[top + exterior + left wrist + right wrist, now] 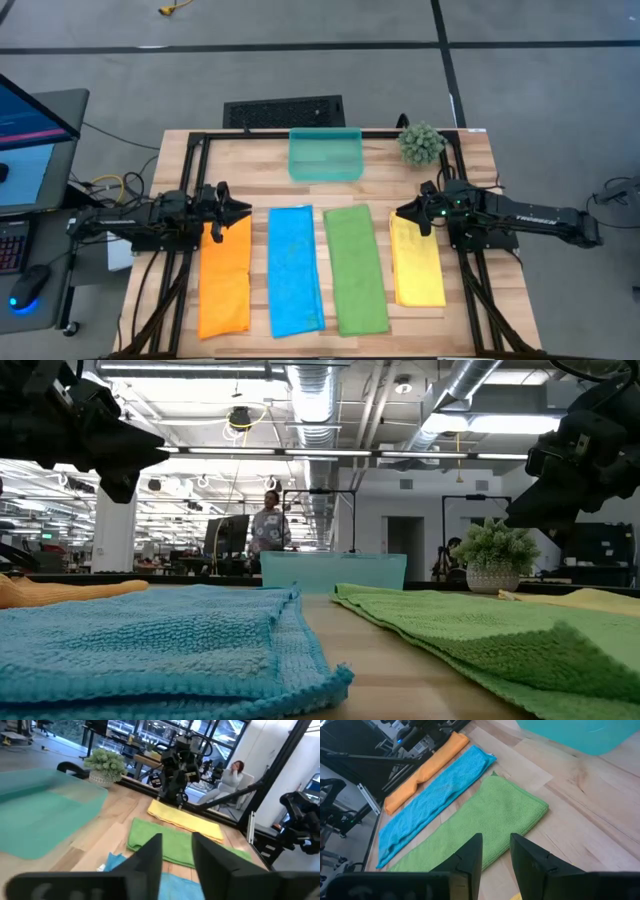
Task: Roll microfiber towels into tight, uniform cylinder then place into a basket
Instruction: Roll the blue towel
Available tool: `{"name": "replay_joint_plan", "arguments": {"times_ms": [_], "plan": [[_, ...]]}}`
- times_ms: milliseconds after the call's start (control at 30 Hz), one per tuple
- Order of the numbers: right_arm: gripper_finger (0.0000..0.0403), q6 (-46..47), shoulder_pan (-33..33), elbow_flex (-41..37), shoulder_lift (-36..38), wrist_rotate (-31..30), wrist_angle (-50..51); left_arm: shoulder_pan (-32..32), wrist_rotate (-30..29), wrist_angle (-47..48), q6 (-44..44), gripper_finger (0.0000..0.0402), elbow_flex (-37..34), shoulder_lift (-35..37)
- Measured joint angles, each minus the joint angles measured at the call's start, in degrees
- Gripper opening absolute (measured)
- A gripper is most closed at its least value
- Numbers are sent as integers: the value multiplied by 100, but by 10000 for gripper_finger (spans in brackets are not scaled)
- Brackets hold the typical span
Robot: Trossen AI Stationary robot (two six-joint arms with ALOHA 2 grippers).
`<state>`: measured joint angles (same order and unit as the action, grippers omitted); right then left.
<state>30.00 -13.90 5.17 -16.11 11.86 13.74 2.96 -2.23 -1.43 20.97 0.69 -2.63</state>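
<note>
Four microfiber towels lie flat and side by side on the wooden table: orange (224, 275), blue (295, 270), green (355, 268) and yellow (417, 258). The teal basket (325, 153) stands at the far edge, behind the blue and green towels. My left gripper (240, 212) hovers over the far end of the orange towel, pointing toward the table's right; the left wrist view shows it open (177, 850) with nothing between its fingers. My right gripper (405, 212) hovers by the far end of the yellow towel, pointing left, and is open (496, 851) as well.
A spiky green plant in a pot (421, 143) stands at the far right corner next to the basket. Dark frame rails (186, 190) run along the table's left, right and far sides. A desk with a monitor and a mouse (30, 285) stands left of the table. A person (268, 525) is in the room beyond.
</note>
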Motion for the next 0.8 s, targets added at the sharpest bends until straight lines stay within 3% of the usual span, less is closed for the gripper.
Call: {"name": "replay_joint_plan", "arguments": {"times_ms": [267, 500, 800], "plan": [[123, 1, -1, -1, 0, 0, 0, 0, 62, -63, -369, 173, 0, 0], [123, 2, -1, -2, 1, 0, 0, 0, 192, -944, -853, 179, 236, -1], [123, 0, -1, 0, 1, 0, 0, 0, -101, -754, -1868, 179, 1341, -472]]}}
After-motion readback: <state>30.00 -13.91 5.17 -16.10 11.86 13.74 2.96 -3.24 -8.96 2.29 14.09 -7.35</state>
